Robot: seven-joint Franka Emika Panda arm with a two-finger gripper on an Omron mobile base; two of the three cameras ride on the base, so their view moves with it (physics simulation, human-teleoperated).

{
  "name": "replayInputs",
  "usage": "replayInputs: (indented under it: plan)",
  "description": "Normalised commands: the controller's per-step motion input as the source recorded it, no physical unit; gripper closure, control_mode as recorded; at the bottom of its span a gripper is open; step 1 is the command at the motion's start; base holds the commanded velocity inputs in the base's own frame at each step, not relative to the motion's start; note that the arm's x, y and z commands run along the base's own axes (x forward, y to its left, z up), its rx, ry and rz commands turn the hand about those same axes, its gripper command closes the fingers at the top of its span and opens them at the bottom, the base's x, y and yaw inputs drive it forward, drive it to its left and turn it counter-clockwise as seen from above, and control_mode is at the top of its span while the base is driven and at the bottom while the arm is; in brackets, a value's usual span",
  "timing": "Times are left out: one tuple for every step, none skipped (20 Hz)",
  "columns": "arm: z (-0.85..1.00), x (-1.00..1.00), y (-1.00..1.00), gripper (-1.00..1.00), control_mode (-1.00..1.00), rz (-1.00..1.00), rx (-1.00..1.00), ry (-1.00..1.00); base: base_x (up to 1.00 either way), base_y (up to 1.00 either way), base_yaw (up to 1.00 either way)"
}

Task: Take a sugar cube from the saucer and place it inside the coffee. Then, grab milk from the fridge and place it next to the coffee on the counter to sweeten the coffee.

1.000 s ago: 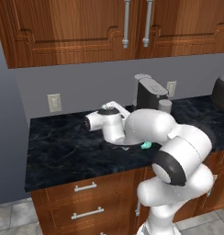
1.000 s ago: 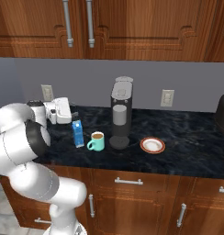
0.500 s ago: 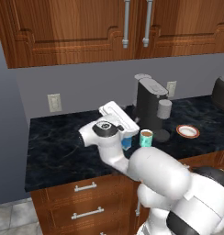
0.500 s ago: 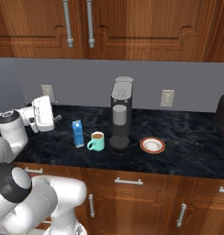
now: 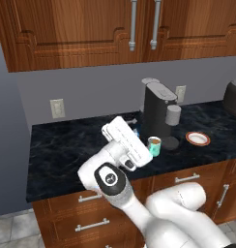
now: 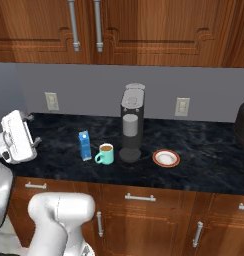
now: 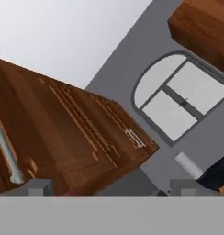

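Black marbled stone, the counter point(image 6: 59, 155), is carrying everything I am here for. The milk point(image 6: 84, 145) is standing upright on it, just at nine o'clock of the coffee point(image 6: 106, 154), near it but not touching as far as I can tell. The coffee is showing brown liquid at its top, with its handle turned toward the carton. At three o'clock of the mug the dark coffee machine point(image 6: 131, 129) is standing just beside it, and further along at three o'clock the saucer point(image 6: 166, 158) is lying flat on the stone, apart from the machine's base. I cannot make out a sugar cube on the saucer; it is too small to tell. My gripper point(image 6: 30, 131) is hanging at the far nine o'clock end of the counter, well apart from the carton and mug, tilted up and away from the worktop. My jaws are standing spread as wide as they go, and they are holding nothing. Along my fingers I am looking at brown wooden upper cabinets point(image 7: 72, 142), a grey wall and an arched window point(image 7: 178, 98).
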Motion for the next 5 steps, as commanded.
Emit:
replayInputs:
  plan:
    - [0.00, -1.00, 0.30, -1.00, -1.00, 0.00, -0.01, -0.89, 0.00, 0.00, 0.00]
    - [0.07, -1.00, 0.32, -1.00, -1.00, 0.00, -0.02, -0.90, 0.00, 0.00, 0.00]
    - [0.19, -1.00, 0.34, -1.00, -1.00, 0.00, -0.05, -0.94, 0.00, 0.00, 0.00]
    - [0.26, -1.00, 0.39, -1.00, -1.00, 0.02, -0.06, -0.92, 0.00, 0.00, 0.00]
    - [0.28, -1.00, 0.44, -1.00, -1.00, 0.01, -0.05, -0.83, 0.00, 0.00, 0.00]
